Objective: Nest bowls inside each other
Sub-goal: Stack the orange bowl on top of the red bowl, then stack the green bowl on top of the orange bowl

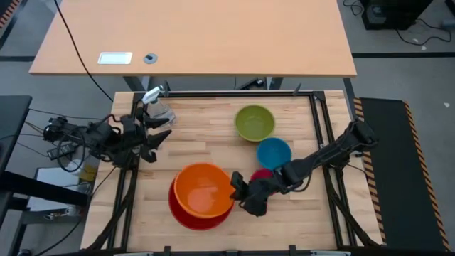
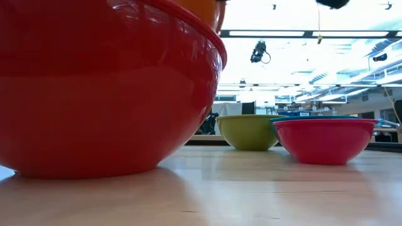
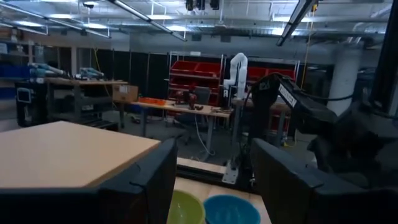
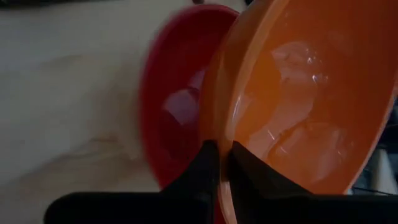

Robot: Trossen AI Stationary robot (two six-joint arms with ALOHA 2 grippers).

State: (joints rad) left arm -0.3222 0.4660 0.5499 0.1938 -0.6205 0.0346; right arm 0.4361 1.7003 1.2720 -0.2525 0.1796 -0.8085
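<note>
The orange bowl (image 1: 202, 188) sits tilted over the larger red bowl (image 1: 186, 215) at the table's near middle. My right gripper (image 1: 235, 187) is shut on the orange bowl's right rim. The red bowl stands on its base (image 2: 81, 169) on the table. The olive green bowl (image 1: 254, 122), the blue bowl (image 1: 274, 152) and the pink bowl (image 1: 260, 173), which is partly under my right arm, stand on the table to the right. My left gripper (image 1: 155, 135) hovers open at the left, near the spray bottle, touching nothing. My right gripper pinches the orange bowl's rim (image 4: 219, 127) on its right side, one finger (image 4: 255, 171) inside the bowl and one finger (image 4: 200, 171) outside. The fingers slant down from the table's right. The bowl tilts over the red bowl; whether it rests in it, I cannot tell.
A clear spray bottle (image 1: 158, 108) with a white trigger stands at the far left of the wooden table top (image 1: 213, 146). A black frame (image 1: 234, 94) runs along the table's edges. Bare wood lies between the bottle and the green bowl.
</note>
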